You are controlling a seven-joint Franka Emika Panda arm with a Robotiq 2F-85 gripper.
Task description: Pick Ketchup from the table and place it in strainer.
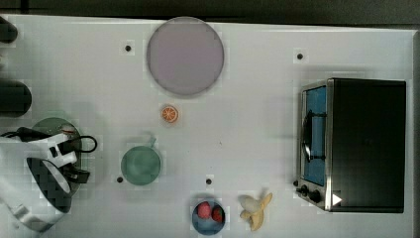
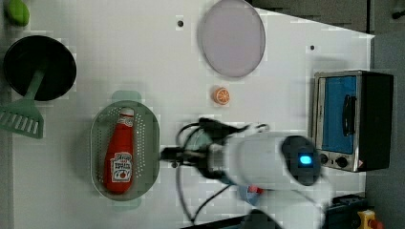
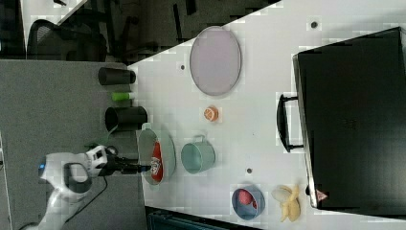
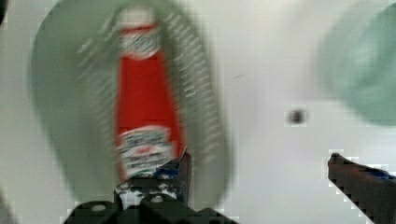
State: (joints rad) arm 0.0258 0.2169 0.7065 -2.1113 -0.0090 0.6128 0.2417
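In the left view we start at the far left of the frame, where a black round bowl (image 2: 39, 67) sits with a green slotted plastic spatula (image 2: 24, 117) propped on it, parked well out of the working area. Just right of these, in the lower left, the pale mint-green oval plastic strainer (image 2: 148, 126) holds the small red squeeze bottle of Ketchup (image 2: 120, 152), which lies flat on the perforated bottom, white cap toward the top of the frame and white label facing up. We judge the placing done: the bottle lies along the oval's long axis, so it fits inside the rim.

Moving right, the black two-fingered gripper (image 2: 168, 153) hangs beside the strainer's rim. The wrist view shows its fingers (image 4: 180, 170) spread wide and empty, clear of the glossy, smooth-looking bottle.

Further right in the left view, a big round grey-lilac plate (image 2: 231, 37) sits at the top centre, with an orange slice (image 2: 221, 95) below it on the flat white table (image 2: 119, 47). At the right edge stands a boxy metal toaster oven with a blue door (image 2: 351, 119).
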